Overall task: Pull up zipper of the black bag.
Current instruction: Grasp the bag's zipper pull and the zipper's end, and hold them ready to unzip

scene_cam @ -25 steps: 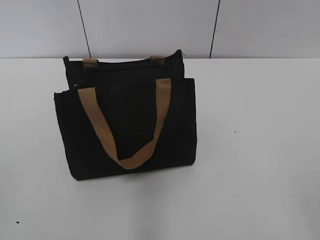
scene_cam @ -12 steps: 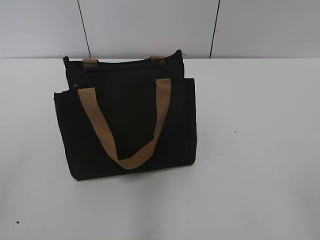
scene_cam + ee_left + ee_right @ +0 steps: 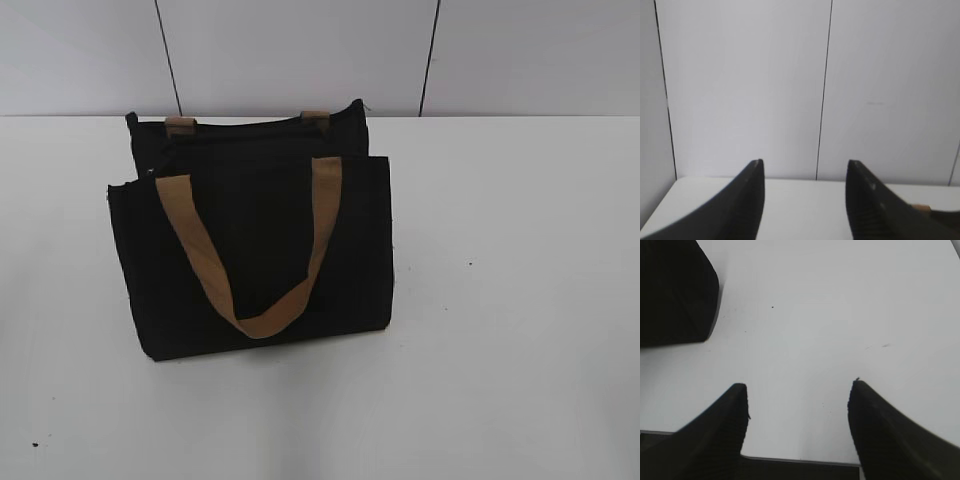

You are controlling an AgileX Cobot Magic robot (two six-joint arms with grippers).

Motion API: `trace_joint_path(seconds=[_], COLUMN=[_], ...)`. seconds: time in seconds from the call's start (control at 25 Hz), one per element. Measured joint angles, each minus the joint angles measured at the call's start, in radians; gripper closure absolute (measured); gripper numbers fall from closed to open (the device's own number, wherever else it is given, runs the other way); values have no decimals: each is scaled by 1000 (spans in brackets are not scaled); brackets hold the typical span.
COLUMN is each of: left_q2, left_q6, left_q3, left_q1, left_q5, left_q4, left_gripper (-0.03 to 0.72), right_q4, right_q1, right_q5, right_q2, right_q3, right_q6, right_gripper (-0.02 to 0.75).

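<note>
The black bag (image 3: 255, 250) stands on the white table, left of centre in the exterior view, with a tan loop handle (image 3: 250, 250) hanging down its front panel. A small silvery zipper pull (image 3: 150, 172) shows at the top left of the bag. No arm shows in the exterior view. My left gripper (image 3: 805, 167) is open and empty, facing the white wall; a tan bit of the bag (image 3: 922, 207) shows at its lower right. My right gripper (image 3: 797, 390) is open and empty above the table, and a corner of the bag (image 3: 675, 290) shows at upper left.
A white panelled wall (image 3: 300, 50) with dark seams stands behind the table. The table's front edge (image 3: 800, 460) runs under the right gripper. Bare white tabletop (image 3: 520, 280) lies right of the bag.
</note>
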Motion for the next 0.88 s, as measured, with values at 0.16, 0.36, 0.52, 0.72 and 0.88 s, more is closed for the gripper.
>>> trace_joint_path(seconds=[0.16, 0.36, 0.52, 0.72, 0.88], left_q2=[175, 412, 648, 925, 1119], left_q6=[0, -16, -212, -420, -452], left_q3=[96, 203, 217, 218, 218], left_q1=[0, 0, 0, 0, 0], left_q5=[-308, -526, -715, -1023, -1116], left_q4=[-1, 25, 246, 619, 796], left_gripper=[326, 336, 344, 346, 346], right_q4=[0, 0, 0, 0, 0], right_q1=[0, 0, 0, 0, 0], right_q5=[0, 0, 0, 0, 0], right_q2=[0, 0, 0, 0, 0], right_q3=[0, 0, 0, 0, 0], right_q6=[0, 0, 0, 0, 0], right_gripper=[253, 253, 253, 253, 253])
